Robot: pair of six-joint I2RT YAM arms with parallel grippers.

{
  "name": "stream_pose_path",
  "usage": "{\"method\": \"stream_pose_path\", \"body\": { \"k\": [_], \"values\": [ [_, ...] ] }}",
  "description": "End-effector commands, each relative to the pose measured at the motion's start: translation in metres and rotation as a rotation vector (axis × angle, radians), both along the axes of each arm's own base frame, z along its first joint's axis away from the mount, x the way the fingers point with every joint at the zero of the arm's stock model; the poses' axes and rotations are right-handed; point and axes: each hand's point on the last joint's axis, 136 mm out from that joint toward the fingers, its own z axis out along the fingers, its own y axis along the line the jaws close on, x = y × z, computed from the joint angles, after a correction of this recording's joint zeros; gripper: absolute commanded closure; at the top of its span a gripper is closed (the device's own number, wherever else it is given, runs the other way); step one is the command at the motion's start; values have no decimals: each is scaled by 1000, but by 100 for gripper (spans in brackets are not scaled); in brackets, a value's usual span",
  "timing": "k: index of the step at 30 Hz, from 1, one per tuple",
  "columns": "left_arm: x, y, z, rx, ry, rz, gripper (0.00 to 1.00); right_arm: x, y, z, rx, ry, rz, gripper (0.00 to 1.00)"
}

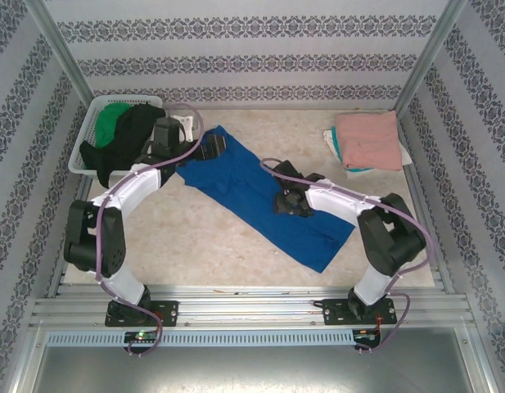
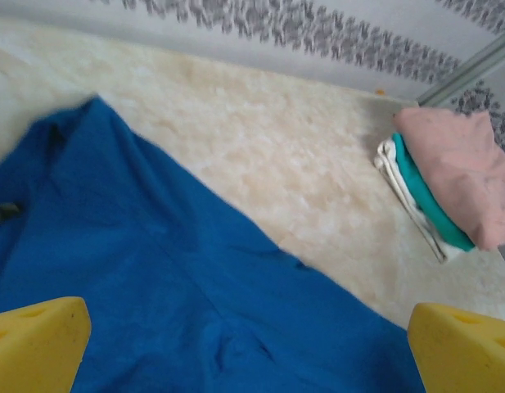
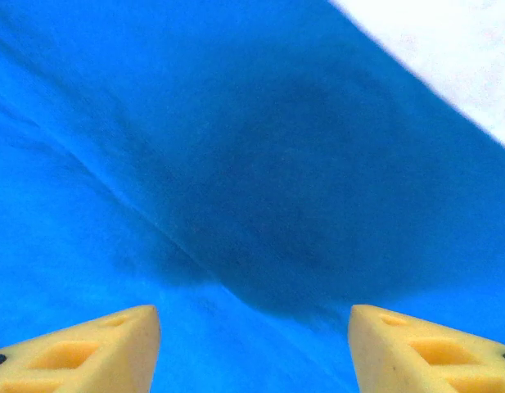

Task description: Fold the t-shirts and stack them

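Note:
A royal-blue t-shirt (image 1: 240,187) lies folded into a long strip, diagonal across the middle of the table. My left gripper (image 1: 209,149) hovers over its far left end, open, its yellow fingertips (image 2: 35,340) wide apart above the blue cloth (image 2: 154,270) with nothing between them. My right gripper (image 1: 283,201) sits low over the strip's middle, open too, with smooth blue cloth (image 3: 260,164) below its pads (image 3: 96,348). At the back right is a folded stack with a salmon-pink t-shirt (image 1: 367,139) on top.
A white slatted basket (image 1: 82,143) at the back left holds a green t-shirt (image 1: 113,119) and a black one (image 1: 136,131). Under the pink shirt (image 2: 457,172) lie teal (image 2: 424,192) and white folded layers. Patterned walls close in three sides.

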Motion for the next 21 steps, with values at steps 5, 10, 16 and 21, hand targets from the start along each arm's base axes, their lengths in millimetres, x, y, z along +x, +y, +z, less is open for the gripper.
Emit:
{"method": "stream_pose_path", "body": {
  "k": [5,10,16,21],
  "values": [
    [12,3,-104,-48,270,86,4,-21,26,-12,-45,-6,47,37],
    [37,-9,-152,-37,405,51,24,-48,40,-25,-61,38,70,37],
    [67,-23,-178,-61,436,20,27,-72,66,-39,7,84,80,37],
    [97,-47,-182,-55,417,-54,27,-85,119,-38,121,127,138,37]
  ]
}}
